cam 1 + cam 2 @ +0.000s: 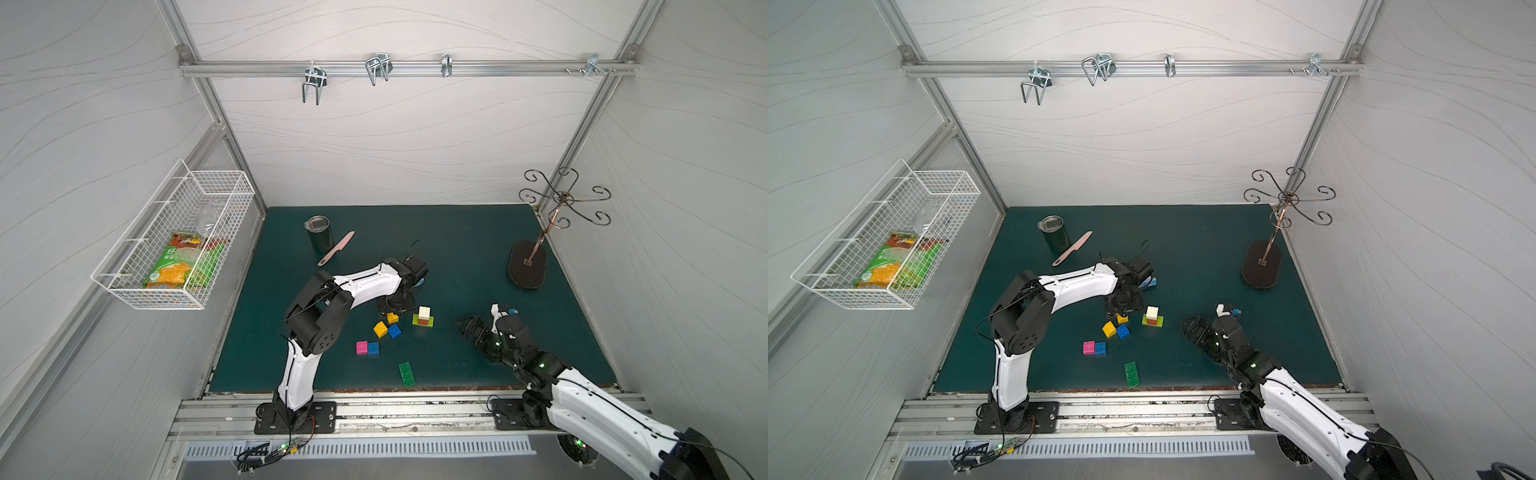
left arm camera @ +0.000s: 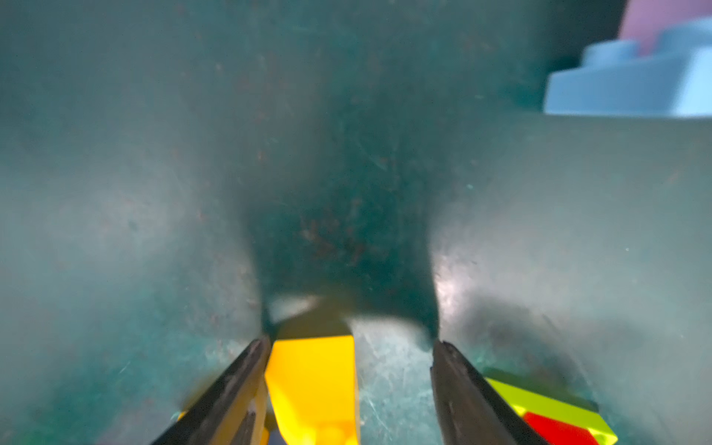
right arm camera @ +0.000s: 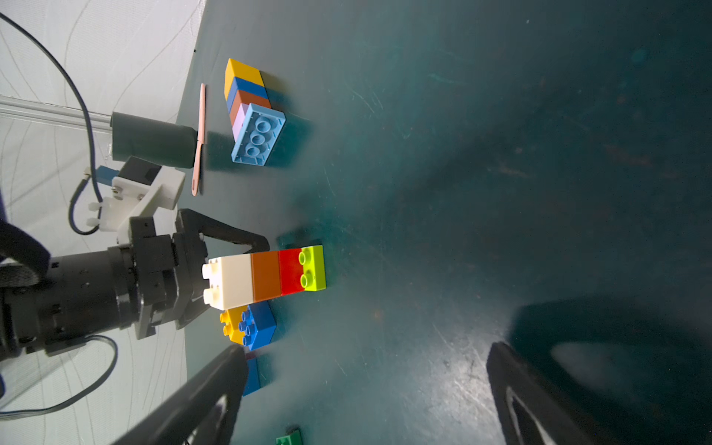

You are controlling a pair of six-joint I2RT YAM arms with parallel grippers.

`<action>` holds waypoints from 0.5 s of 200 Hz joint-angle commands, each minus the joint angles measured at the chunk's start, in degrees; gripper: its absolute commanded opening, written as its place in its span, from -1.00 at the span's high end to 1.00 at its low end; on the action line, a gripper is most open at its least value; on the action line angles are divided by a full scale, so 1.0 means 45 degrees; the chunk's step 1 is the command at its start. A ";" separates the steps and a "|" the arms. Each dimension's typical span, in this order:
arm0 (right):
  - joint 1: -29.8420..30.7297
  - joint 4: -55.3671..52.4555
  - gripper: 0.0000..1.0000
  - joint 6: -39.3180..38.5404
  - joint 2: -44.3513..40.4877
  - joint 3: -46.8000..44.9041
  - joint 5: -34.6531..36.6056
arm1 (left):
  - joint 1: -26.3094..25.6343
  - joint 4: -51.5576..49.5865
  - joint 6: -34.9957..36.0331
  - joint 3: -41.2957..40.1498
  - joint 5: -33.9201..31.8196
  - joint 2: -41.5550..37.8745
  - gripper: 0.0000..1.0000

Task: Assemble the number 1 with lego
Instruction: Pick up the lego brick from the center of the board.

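Left wrist: yellow brick (image 2: 313,385) within gripper (image 2: 352,345)

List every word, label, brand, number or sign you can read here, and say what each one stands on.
Nothing here can be read with certainty.
Snack bag in the wire basket: printed characters, too small and blurred to read.
Lego bricks: no lettering visible.
Dark cup and pink knife: no lettering visible.
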 commanded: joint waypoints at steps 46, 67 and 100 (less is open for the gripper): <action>-0.0071 0.0181 -0.98 -0.0221 -0.0028 0.0067 -0.0046 | -0.0441 -0.1368 0.0336 0.0986 -0.0795 0.0540 -0.18; -0.0081 0.0134 -0.98 -0.0215 -0.0088 0.0071 -0.0056 | -0.0441 -0.1330 0.0413 0.0987 -0.0729 0.0501 -0.18; -0.0079 0.0129 -0.98 -0.0199 -0.0108 0.0067 -0.0049 | -0.0444 -0.0899 0.0565 0.0612 -0.0450 0.0409 -0.18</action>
